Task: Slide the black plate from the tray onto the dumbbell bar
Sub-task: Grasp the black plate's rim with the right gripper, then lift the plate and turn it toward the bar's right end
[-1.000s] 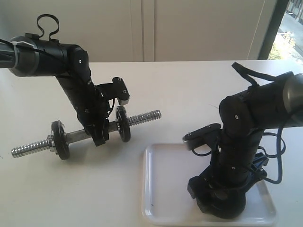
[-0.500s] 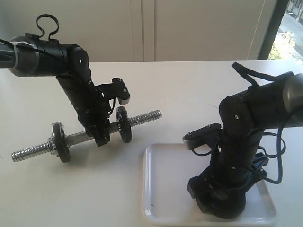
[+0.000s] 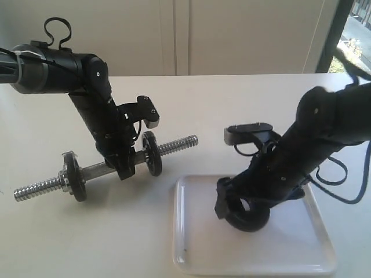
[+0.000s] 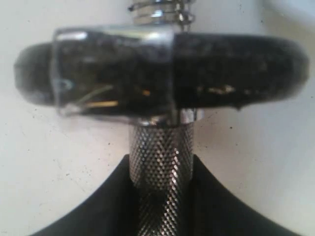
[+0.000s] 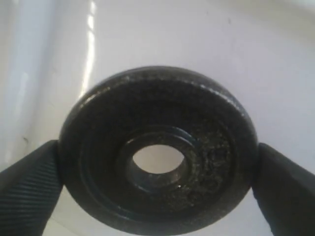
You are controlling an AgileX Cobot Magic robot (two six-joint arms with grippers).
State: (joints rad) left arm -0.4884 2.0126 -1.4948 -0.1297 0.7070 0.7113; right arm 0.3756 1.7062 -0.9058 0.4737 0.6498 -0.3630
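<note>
**Right gripper point(image 5: 157, 169) clamped on the black plate point(image 5: 157, 152); left gripper point(image 3: 124, 168) clamped on the dumbbell bar point(image 3: 95, 169).**
The right fingers point(image 5: 29, 182) press the plate's rim from opposite sides. The plate is held tilted over the left part of the tray point(image 3: 200, 246), well apart from the bar. The left gripper grasps the bar's knurled middle, between two smaller discs point(image 3: 152, 152). One threaded end points toward the tray.

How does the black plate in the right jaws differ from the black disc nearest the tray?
The round black cast-iron plate is clamped by its rim in the jaws of the right gripper over the white plastic tray; the black disc rides on the chrome dumbbell bar, outside the tray. The plate's centre hole is empty; the bar fills the disc's. Both are round and black.
</note>
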